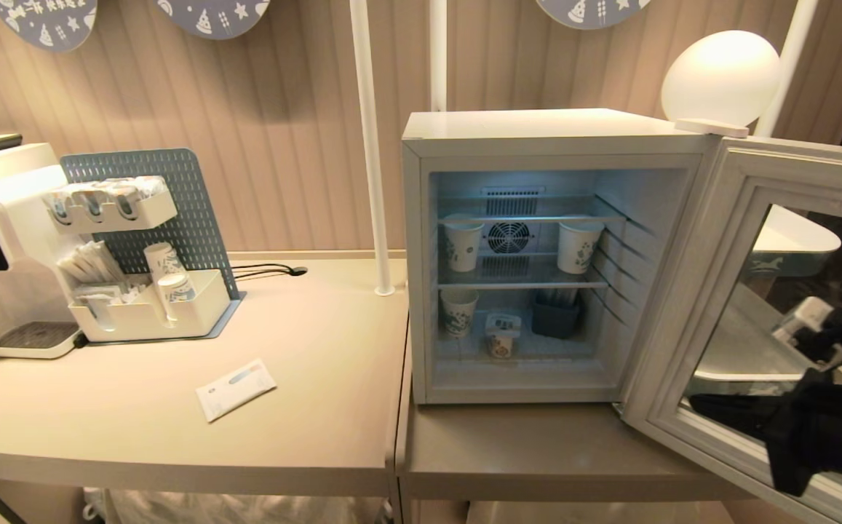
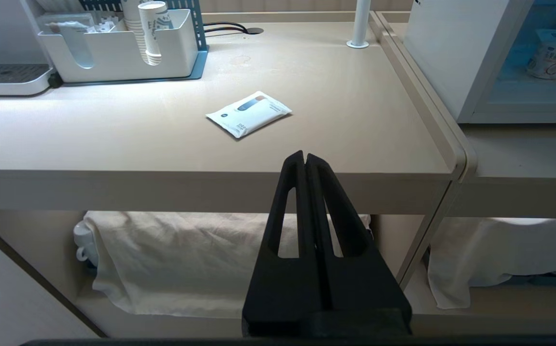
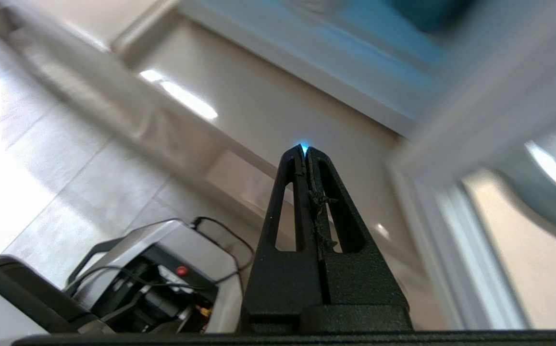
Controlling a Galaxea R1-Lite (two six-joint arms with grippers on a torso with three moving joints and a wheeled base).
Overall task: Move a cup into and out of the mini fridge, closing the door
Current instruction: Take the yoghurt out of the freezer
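**Asker:** On the lower desk [image 1: 537,444], what stands open?

**Describer:** On that desk sits the mini fridge [image 1: 548,138], white and boxy, lit pale blue inside, with wire shelves and a round fan at the back. Its door [image 1: 690,291], a white frame around a large glass window, is swung wide toward the robot's right.

**Asker:** Where is the cup?

**Describer:** The cup [image 1: 502,335] rests on the fridge floor, near the front and roughly centred. It is a short white tub with small coloured prints and a flat squarish foil lid. A taller paper cup [image 1: 458,311] stands to its left, a dark bin [image 1: 556,316] to its right, and two more paper cups sit on the shelf above.

**Asker:** And the pincers?

**Describer:** The right pincer [image 3: 305,150] has its fingers pressed together, holding nothing, and sits low beside the open door, aimed toward the fridge's front edge. In the head view that arm shows as a dark shape in front of the glass. The left pincer [image 2: 304,156] is likewise closed and empty, parked below the desk edge, near a white packet [image 2: 249,113].

**Asker:** How should the reach go?

**Describer:** I judge the tub comes out next. The right pincer must spread wide first, enter level between paper cup and bin, then close around the tub's body beneath the lid rim. Squeezing gently matters, since thin walls could buckle, and lifting low avoids the shelf above.
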